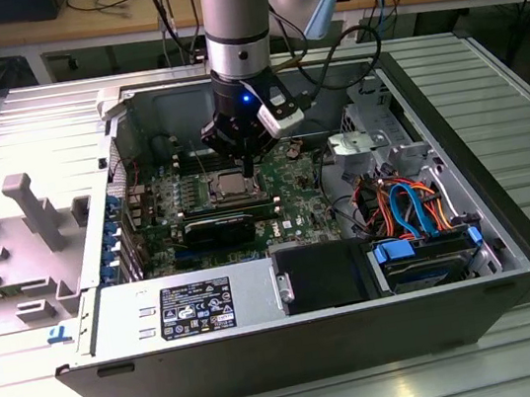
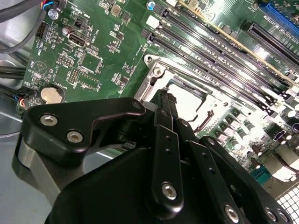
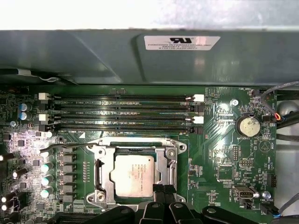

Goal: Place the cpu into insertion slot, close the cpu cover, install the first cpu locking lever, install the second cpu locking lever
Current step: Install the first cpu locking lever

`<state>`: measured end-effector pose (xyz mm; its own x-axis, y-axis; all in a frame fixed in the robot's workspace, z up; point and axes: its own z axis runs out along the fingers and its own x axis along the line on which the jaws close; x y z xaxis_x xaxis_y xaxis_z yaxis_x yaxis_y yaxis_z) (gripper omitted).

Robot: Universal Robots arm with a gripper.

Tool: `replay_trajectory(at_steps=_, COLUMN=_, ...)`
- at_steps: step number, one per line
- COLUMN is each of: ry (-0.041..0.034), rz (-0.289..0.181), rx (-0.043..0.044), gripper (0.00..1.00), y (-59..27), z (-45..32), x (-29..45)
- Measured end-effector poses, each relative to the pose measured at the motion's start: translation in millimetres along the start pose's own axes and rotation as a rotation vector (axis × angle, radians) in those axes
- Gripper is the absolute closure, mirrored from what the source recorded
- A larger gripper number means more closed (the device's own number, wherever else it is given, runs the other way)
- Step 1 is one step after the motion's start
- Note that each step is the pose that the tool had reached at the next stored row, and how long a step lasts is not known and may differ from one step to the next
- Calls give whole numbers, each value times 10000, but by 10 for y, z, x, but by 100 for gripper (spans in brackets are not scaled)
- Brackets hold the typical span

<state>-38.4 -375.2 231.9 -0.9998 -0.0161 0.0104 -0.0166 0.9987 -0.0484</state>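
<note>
Presently, lever (image 3: pixel 70 146): thin wire rod standing raised beside the socket, toward the memory slots (image 3: pixel 121 112).
Cpu (image 3: pixel 134 174): seated flat in the insertion slot (image 3: pixel 103 192), cpu cover (image 3: pixel 161 161) down around it.
Gripper (image 3: pixel 162 189): fingertips pressed together, holding nothing, at the chip's near edge.

Cpu (image 3: pixel 134 175) dull silver; cpu cover (image 3: pixel 103 173) silver; circuit board (image 3: pixel 215 144) green; tool (image 3: pixel 163 189) apparently black.
</note>
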Motion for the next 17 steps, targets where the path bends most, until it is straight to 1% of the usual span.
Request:
replay_trajectory(at_steps=12, ry=1, rz=-1, rx=-5, gripper=89, y=-3, z=-2, x=28)
replay_trajectory(at_steps=14, ry=1, rz=-1, rx=-5, gripper=89, y=-4, z=-18, x=34)
replay_trajectory(at_steps=17, ry=1, rz=0, rx=-4, gripper=89, y=-4, z=-19, x=37)
